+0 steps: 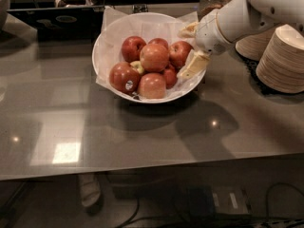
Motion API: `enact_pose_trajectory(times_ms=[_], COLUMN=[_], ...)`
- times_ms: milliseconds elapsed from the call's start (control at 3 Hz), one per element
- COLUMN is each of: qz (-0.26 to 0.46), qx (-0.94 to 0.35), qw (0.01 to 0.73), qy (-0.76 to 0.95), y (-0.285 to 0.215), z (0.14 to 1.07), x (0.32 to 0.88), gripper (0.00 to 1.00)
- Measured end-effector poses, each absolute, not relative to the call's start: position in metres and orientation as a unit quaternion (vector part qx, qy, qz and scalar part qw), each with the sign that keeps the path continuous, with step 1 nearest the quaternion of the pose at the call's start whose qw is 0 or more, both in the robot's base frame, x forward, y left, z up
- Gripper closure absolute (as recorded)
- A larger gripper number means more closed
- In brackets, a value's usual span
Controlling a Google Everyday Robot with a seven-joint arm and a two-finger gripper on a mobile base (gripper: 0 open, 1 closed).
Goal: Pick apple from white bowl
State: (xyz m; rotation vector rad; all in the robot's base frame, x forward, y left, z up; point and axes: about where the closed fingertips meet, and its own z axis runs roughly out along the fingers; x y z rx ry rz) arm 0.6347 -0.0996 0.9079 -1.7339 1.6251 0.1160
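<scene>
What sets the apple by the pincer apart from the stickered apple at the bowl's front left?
The apple shows no sticker; the stickered apple has a white one low on its front. The apple sits at the right of the bowl, the stickered apple front left. The open pincer straddles the apple from the right; the stickered apple lies across the pile from it. Both are red, shiny and round.

Dim — overhead glare on the table (142, 141), gripper (185, 52) over the white bowl (98, 56) casting shadow.
</scene>
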Motion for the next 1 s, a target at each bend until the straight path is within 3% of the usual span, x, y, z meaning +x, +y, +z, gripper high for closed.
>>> enact_pose_trajectory(times_ms=[333, 667, 1000], qz=[0.049, 0.050, 0.052], qx=[-0.676, -0.675, -0.674], qw=[0.371, 0.371, 0.372], qy=[0.635, 0.635, 0.636], y=[-0.0987, -0.0981, -0.0973], z=[0.9047, 0.9031, 0.9013], x=[0.6373, 0.6386, 0.6399], gripper=[0.25, 0.42, 0.66])
